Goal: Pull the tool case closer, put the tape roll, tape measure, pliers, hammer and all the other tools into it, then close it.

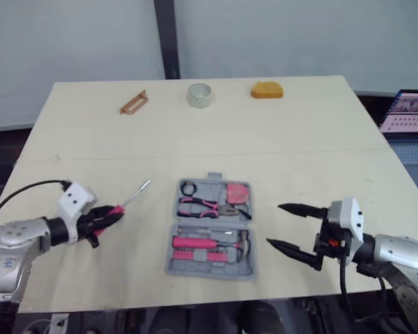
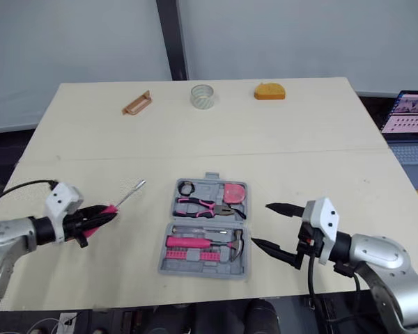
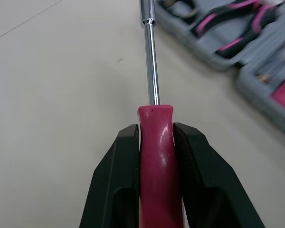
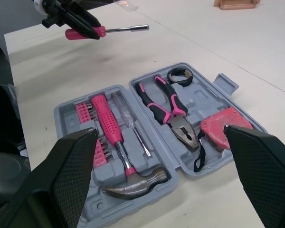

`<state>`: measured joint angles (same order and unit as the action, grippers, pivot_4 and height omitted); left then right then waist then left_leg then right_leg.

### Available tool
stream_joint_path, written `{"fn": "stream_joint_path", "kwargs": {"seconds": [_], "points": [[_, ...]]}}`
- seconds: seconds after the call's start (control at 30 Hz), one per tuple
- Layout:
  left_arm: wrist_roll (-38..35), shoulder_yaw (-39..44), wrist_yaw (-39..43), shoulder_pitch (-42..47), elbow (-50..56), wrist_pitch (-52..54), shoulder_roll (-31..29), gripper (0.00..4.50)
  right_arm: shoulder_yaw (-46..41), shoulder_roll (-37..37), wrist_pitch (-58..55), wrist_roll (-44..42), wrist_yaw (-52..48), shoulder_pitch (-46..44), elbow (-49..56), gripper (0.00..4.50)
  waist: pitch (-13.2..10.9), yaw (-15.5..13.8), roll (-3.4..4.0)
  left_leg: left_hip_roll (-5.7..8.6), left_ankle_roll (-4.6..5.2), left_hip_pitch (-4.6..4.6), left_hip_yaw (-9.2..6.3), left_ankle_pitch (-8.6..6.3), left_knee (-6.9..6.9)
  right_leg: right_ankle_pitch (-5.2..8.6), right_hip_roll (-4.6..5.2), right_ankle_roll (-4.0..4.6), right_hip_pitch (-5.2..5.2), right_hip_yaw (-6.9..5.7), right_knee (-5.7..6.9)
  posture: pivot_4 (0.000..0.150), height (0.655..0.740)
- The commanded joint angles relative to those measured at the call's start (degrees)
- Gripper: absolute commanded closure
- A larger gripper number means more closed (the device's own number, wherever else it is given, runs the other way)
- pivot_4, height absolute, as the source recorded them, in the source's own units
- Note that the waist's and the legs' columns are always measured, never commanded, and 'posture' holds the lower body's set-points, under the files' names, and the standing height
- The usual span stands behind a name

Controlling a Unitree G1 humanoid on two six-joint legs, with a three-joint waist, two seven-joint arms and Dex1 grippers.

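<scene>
My left claw is clamped on a pink-handled, silver-shafted screwdriver, left of the open grey plastic tool case lying near me. My right claw hangs spread wide just right of it. The clear tape roll sits far off.

A pale wooden table stretches before a light grey backdrop, which is split by a dark upright post at the far centre. Near the table's far edge lie a brown, open rectangular frame on the left and an orange, loaf-shaped block to the right, well apart. Off the table's right edge, an open laptop shows a lit screen.
</scene>
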<state>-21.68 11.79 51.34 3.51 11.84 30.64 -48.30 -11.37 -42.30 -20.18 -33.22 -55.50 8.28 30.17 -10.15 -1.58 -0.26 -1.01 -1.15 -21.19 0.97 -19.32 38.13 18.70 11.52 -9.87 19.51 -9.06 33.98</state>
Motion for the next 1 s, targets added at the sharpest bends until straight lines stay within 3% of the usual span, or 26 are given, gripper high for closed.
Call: {"fn": "stream_joint_path", "kwargs": {"seconds": [0.03,0.2,0.4,0.67,1.0], "points": [[-2.61,-1.23,1.65,1.74,4.51,3.26,-1.22,3.91,-0.58,-0.09,0.57,-0.64,-0.10,0.87,1.71,0.00,0.00,0.16,0.01,-0.01,0.00,0.00,0.00,0.00,-0.02,0.00,-0.01,0.00,0.01,0.00,0.00,0.150,0.7400],[-5.38,-4.11,4.48,3.03,9.33,8.05,-3.19,3.91,-1.35,-0.19,0.77,0.00,0.76,2.08,2.32,0.00,0.00,1.36,0.03,0.13,0.02,-0.03,-0.62,0.02,-0.16,0.00,0.07,0.00,-0.45,-0.48,-0.08,0.150,0.7400],[-7.82,-10.99,8.12,5.27,16.92,14.67,-7.43,3.91,-1.75,-1.25,2.47,3.07,0.53,3.48,3.64,0.00,0.00,0.48,0.03,0.09,0.02,-0.01,-0.30,0.03,-0.03,0.00,0.03,0.00,-0.22,-0.09,-0.09,0.150,0.7400],[-6.05,-22.93,6.83,14.64,23.59,20.84,-7.94,3.91,-4.37,-2.56,7.33,6.09,-1.04,9.35,5.64,0.00,0.00,-0.27,0.03,0.08,0.02,-0.05,-0.16,0.03,0.02,0.00,0.01,0.00,-0.13,0.04,-0.07,0.150,0.7400],[-0.25,-33.22,4.86,17.30,24.77,20.87,-7.16,3.91,-7.35,-5.47,9.42,5.07,-6.04,13.81,4.96,0.00,0.00,-0.08,0.03,0.05,0.02,-0.04,-0.14,0.03,0.00,0.00,-0.03,0.00,-0.10,0.06,-0.08,0.150,0.7400]]}}
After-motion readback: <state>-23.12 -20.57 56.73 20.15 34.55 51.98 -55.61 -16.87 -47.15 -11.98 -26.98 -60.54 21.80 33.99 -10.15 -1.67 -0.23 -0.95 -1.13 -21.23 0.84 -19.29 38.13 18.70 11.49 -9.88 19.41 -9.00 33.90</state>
